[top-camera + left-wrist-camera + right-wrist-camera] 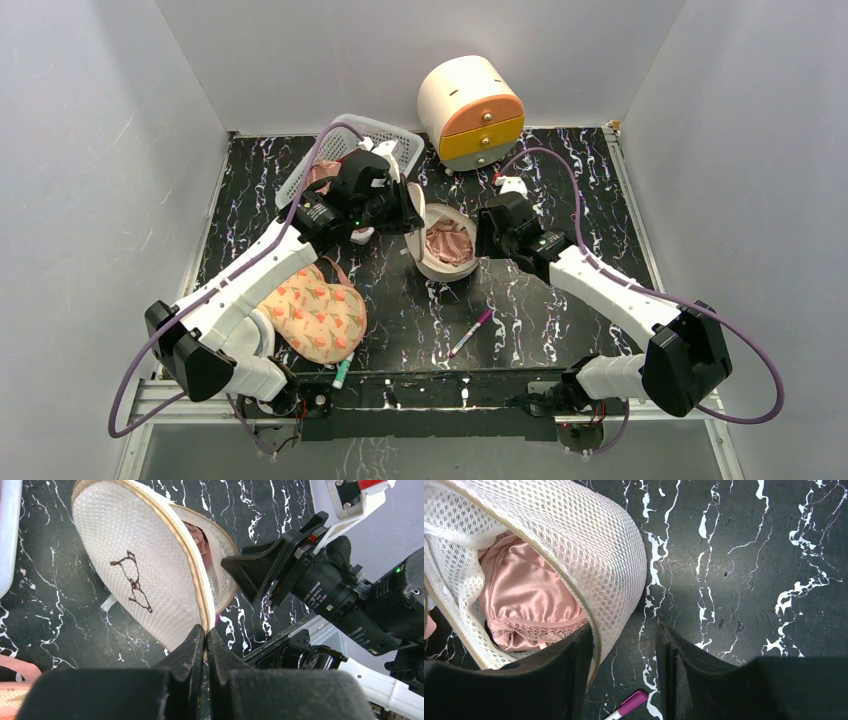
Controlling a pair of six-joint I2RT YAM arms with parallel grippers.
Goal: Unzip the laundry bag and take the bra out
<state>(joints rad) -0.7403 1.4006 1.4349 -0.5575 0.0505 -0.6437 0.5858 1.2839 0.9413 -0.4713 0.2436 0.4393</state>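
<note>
The laundry bag (447,262) stands mid-table, unzipped, its flat mesh lid (135,575) with the dark bra outline lifted up on edge. A pink satin bra (448,241) lies inside and also shows in the right wrist view (526,600). My left gripper (408,222) is shut on the lid's beige zip rim (206,630). My right gripper (483,243) is open at the bag's right side; in its own view (624,647) one finger (554,680) overlaps the bag's mesh wall (594,555) at the rim, and the other is over bare table.
A white lattice basket (340,150) stands behind the left arm, and a cream and orange drawer box (472,112) at the back. A peach floral padded piece (312,312) lies front left. A purple marker (470,332) lies in front of the bag and a green marker (340,375) at the near edge.
</note>
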